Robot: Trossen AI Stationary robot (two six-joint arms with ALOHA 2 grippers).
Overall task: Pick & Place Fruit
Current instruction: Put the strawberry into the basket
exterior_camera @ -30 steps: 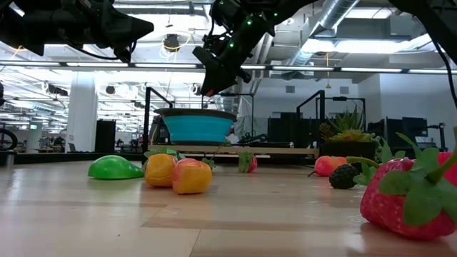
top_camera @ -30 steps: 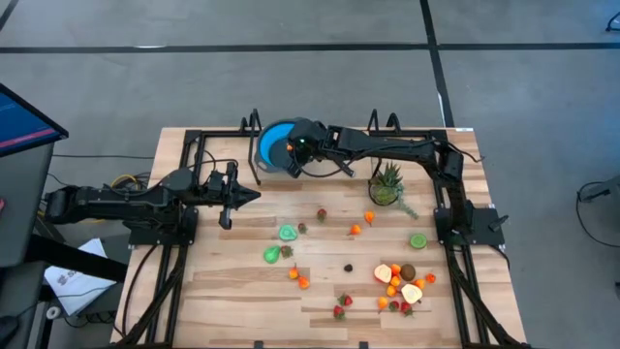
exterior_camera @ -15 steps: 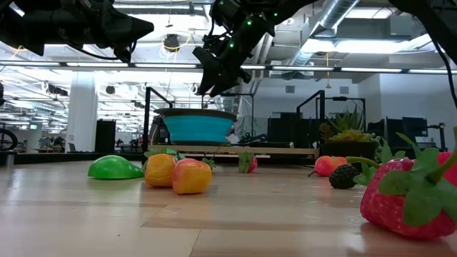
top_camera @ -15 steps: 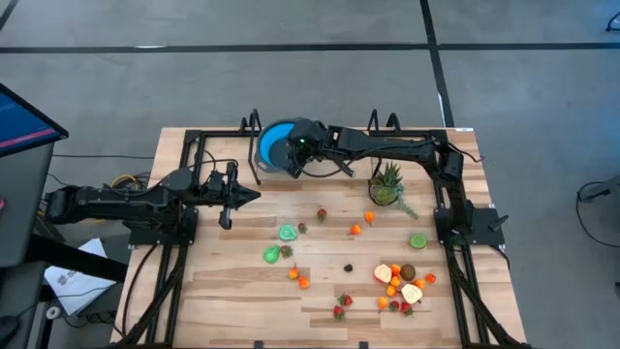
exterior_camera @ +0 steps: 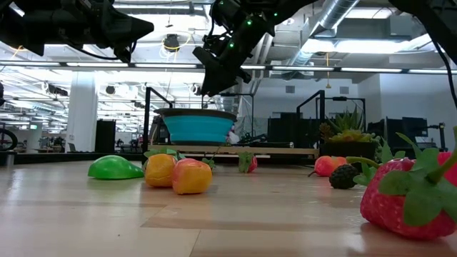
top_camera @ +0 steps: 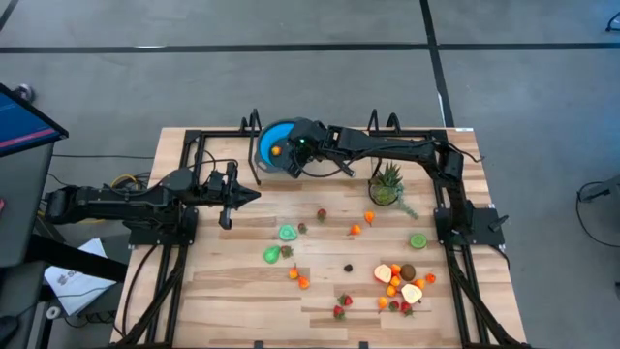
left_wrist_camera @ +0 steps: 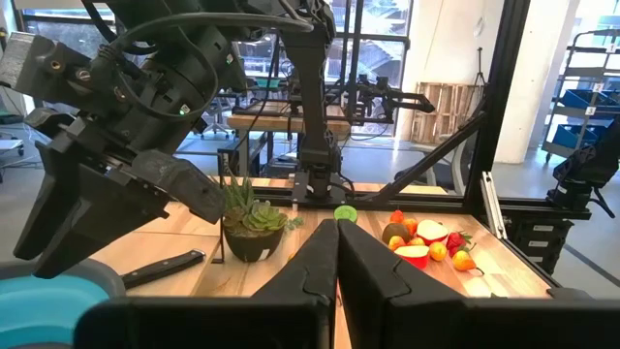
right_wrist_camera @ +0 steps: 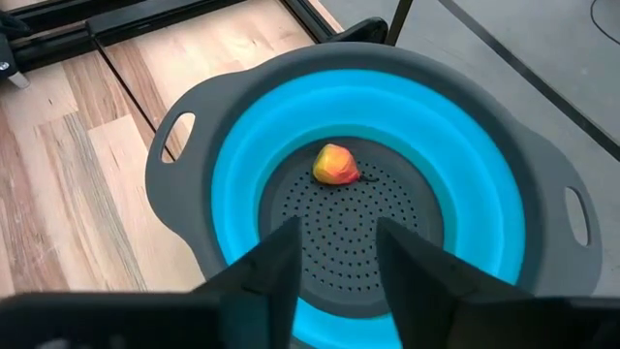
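Above the blue bowl (top_camera: 274,147) at the back of the table (top_camera: 242,291), the right gripper (right_wrist_camera: 334,247) hangs with its jaws parted a little and nothing between them. Directly beneath it, one orange-and-yellow fruit piece (right_wrist_camera: 335,164) lies on the bowl's perforated grey floor — the only thing in there, as far as the right wrist view shows.

Judged from that, the task is barely begun: one piece is placed and nearly all the rest is still out on the wood. A cluster of peach halves and orange pieces (top_camera: 400,282) with a brown kiwi (top_camera: 409,271) sits near the right front; a lime slice (top_camera: 418,240) lies just beyond it. Toward the middle are two green pieces (top_camera: 280,243), a pair of orange bits (top_camera: 297,277), scattered strawberries (top_camera: 342,305) and a small dark berry (top_camera: 349,267).

The spiky green plant (top_camera: 387,181) stands in its pot to the right of the bowl, holding no fruit.

The left gripper (left_wrist_camera: 336,254) waits over the table's left side, jaws pressed together and empty — well apart from the bowl.
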